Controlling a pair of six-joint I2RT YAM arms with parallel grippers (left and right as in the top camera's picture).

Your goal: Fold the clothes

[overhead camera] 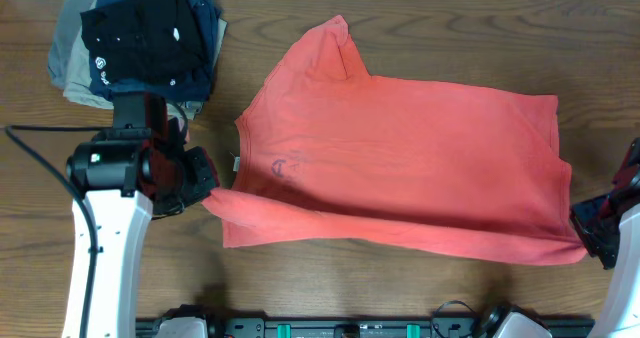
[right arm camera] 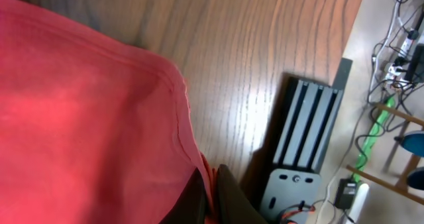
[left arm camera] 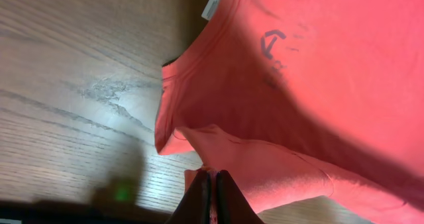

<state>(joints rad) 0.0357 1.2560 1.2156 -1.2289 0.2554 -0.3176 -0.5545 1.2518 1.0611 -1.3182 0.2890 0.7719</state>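
The left fingers (left arm camera: 197, 201) and right fingers (right arm camera: 233, 199) each pinch the T-shirt (overhead camera: 420, 168) edge (lettering (overhead camera: 285, 165) barely shows).

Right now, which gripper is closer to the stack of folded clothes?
Left. The left gripper pinches an edge of the shirt close beside the stack; the right gripper pinches its far corner, at the opposite end.

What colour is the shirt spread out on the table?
The T-shirt is coral-red, clearest in the overhead view.
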